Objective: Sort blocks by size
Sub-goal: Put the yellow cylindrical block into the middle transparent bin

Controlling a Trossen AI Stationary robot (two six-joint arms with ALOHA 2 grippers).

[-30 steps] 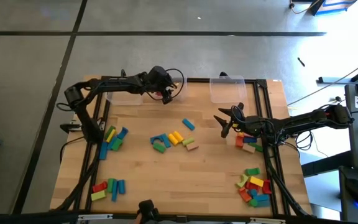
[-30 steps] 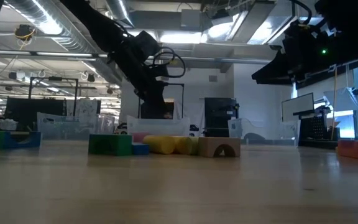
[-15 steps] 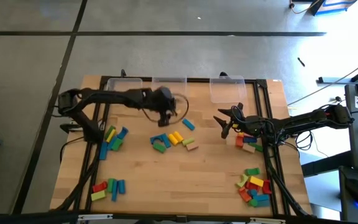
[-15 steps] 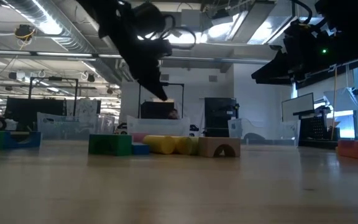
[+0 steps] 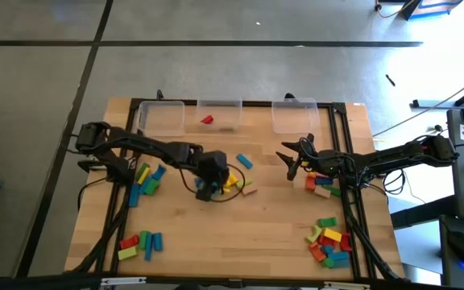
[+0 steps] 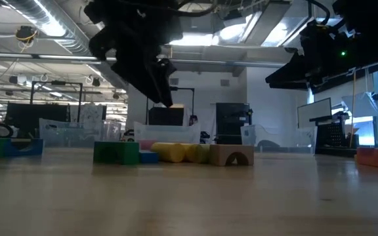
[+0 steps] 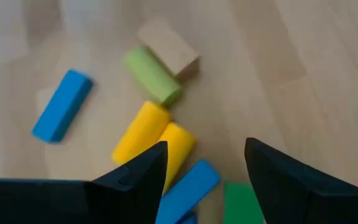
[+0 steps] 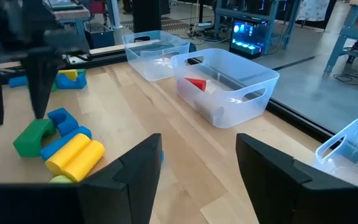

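High view: three clear bins (image 5: 219, 113) are sitting along the far edge of the bench (image 5: 240, 234), and the middle one is holding one red block (image 5: 207, 120). The blocks are lying in five groups: a centre cluster (image 5: 230, 180), a heap by the left rail (image 5: 146, 179), a few near the front left corner (image 5: 140, 243), some under the right arm (image 5: 321, 184), and a pile at the front right (image 5: 329, 240). The left gripper (image 5: 208, 185) is hanging over the left part of the centre cluster. The right gripper (image 5: 290, 159) is waiting well to the right of it, holding nothing.

Low view: a green block (image 6: 115, 152), a yellow cylinder (image 6: 171, 153) and a tan arch block (image 6: 231, 155) are lying in a row on the bench, with the left gripper (image 6: 157, 85) above them, not touching.

Left wrist view: the left gripper (image 7: 207, 180) is standing half open and empty, directly above two yellow cylinders (image 7: 153, 143) lying side by side. Just beside them are a blue bar (image 7: 188, 189) and a green piece (image 7: 242, 201); farther off are lying a light green cylinder (image 7: 152, 76) touching a tan block (image 7: 167, 49), and a second blue bar (image 7: 62, 104) lying apart.

Right wrist view: the right gripper (image 8: 199, 165) is parted and empty, with the yellow cylinders (image 8: 75, 154) and a green arch (image 8: 34, 135) lying ahead of it.
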